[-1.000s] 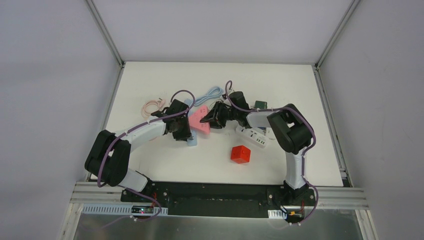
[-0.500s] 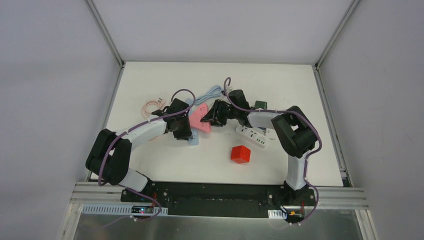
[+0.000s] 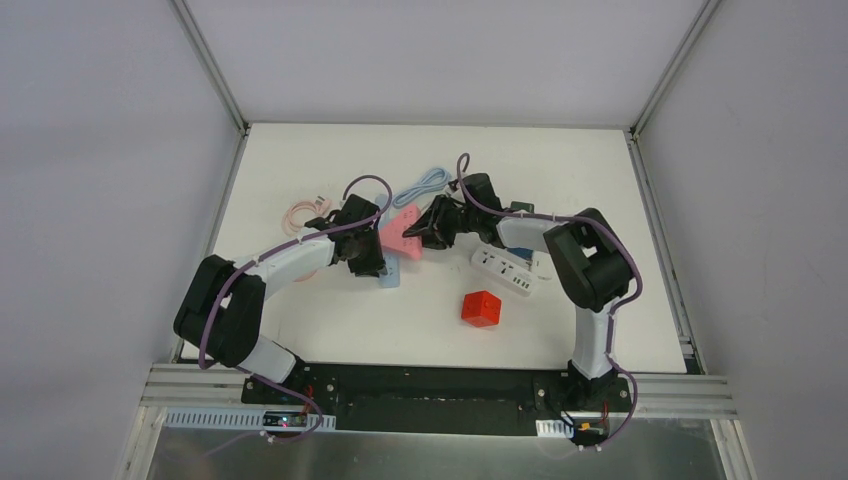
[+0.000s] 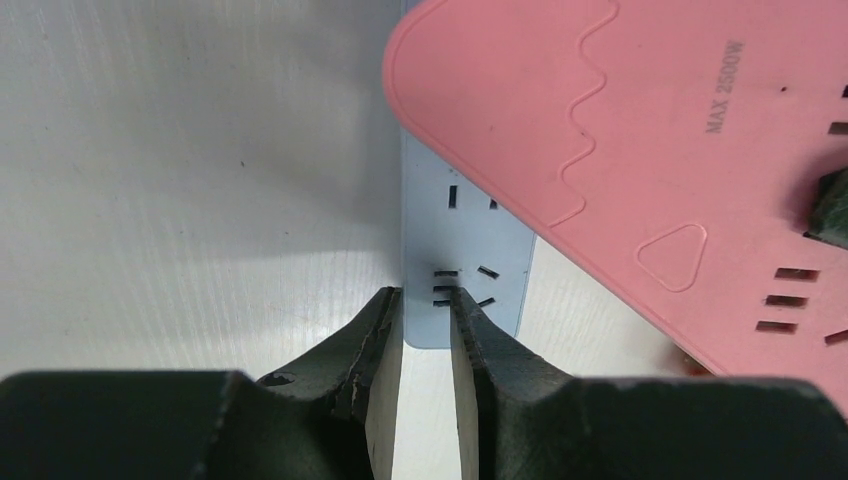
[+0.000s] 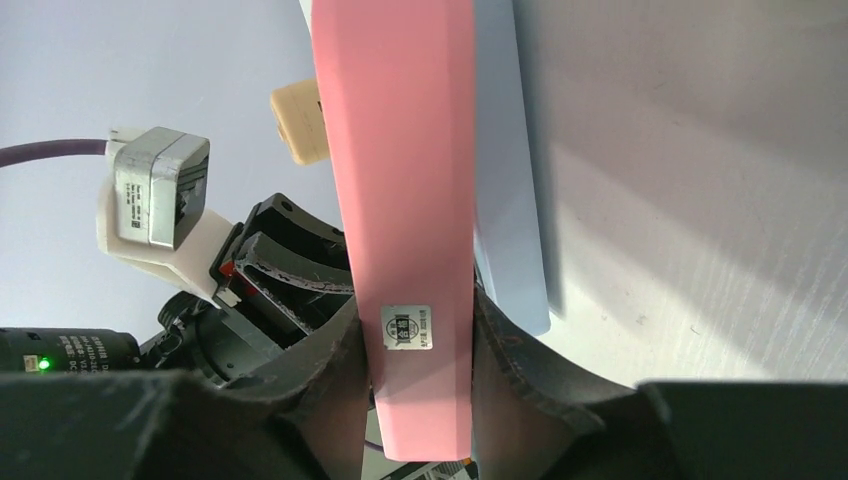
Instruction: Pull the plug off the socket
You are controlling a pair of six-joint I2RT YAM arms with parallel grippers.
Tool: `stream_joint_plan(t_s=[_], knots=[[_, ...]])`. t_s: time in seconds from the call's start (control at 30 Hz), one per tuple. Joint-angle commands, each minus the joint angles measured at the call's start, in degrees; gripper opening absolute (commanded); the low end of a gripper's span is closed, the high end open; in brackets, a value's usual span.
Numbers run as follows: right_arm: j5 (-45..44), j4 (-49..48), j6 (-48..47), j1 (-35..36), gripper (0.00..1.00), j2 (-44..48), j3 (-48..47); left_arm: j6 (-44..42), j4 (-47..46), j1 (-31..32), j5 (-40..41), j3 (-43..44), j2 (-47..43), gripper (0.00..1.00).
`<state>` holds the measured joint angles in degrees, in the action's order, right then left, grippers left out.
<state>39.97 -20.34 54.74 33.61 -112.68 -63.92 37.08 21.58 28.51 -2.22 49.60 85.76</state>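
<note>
The pink socket strip (image 3: 398,237) sits mid-desk (image 3: 560,170), pinched across its thickness by the right gripper (image 5: 415,310). It overlaps a light blue strip (image 4: 465,280). The left gripper (image 4: 425,300), pressed nearly together, bears on that strip's end. A red cube (image 3: 481,308) lies well apart from the pink strip.

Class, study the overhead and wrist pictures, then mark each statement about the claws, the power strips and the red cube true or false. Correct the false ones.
1. The left claw is clamped on the end of the light blue power strip. True.
2. The right claw hangs open over the red cube. False: it grips the pink power strip by its edges, and the cube sits apart, untouched.
3. The pink power strip lies partly over the light blue one. True.
4. The white power strip is stacked on the red cube. False: it lies flat on the cube's far side, apart from it.
</note>
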Motion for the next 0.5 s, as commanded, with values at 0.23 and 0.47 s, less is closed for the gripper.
stream_joint_plan(t_s=[0.23, 0.47], knots=[[-1.5, -2.8, -20.0, 1.6, 0.0, 6.0, 3.5, -0.6, 4.8, 0.7, 3.9, -2.2, 3.9, 0.24], [-1.9, -5.4, -12.7, 0.8, 0.0, 5.8, 3.9, -0.4, 4.5, 0.7, 3.8, -2.6, 3.5, 0.24]])
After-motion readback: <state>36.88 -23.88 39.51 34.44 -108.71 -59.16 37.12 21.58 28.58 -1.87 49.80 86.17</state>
